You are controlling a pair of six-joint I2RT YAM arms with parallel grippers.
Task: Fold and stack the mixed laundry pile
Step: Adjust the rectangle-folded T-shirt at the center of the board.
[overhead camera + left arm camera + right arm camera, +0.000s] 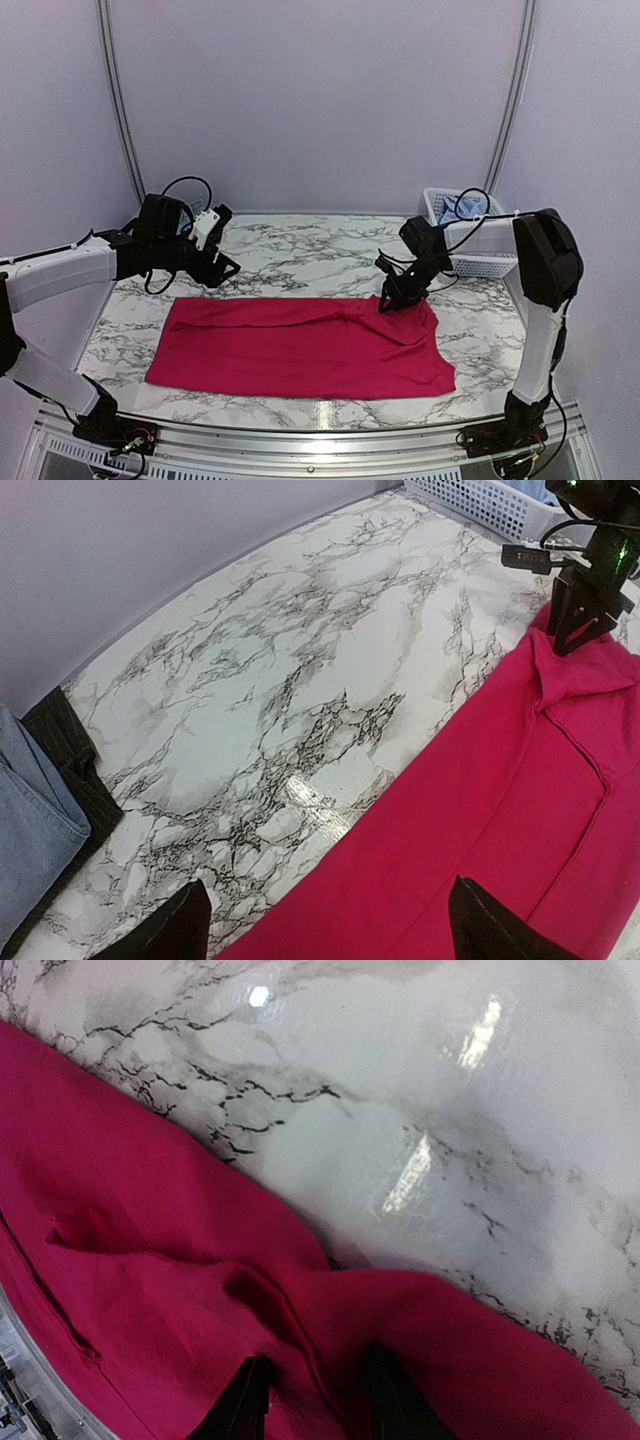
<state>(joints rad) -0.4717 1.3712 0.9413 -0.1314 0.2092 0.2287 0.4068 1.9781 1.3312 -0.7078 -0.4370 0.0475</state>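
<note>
**Pink-red T-shirt (300,345) part-folded; most of the pile not yet stacked**

Right claw (318,1400): fingers part open around a raised ridge of the T-shirt at its far right corner. The left wrist view shows the cloth tented up to the tips.

Left claw (335,935): fingers spread wide and holding nothing. It hovers over the counter (300,250) by the T-shirt's far left edge.

T-shirt: it lies across the middle of the marble counter as a long band, apparently doubled lengthwise, with one creased flap at the right end. The left portion is flat and smooth.

Other garments: a faded denim piece (30,820) and a dark piece (65,740) lie together at the far left of the counter, well apart from the T-shirt. Both look flat. Whether they are properly folded cannot be told from the sliver visible.

White slatted basket (480,262): it stands at the far right corner. Blue cloth shows inside it.

Assessment: the task is early to midway. The T-shirt needs its crosswise folds and a place on the stack, and the blue item appears not yet handled.
</note>
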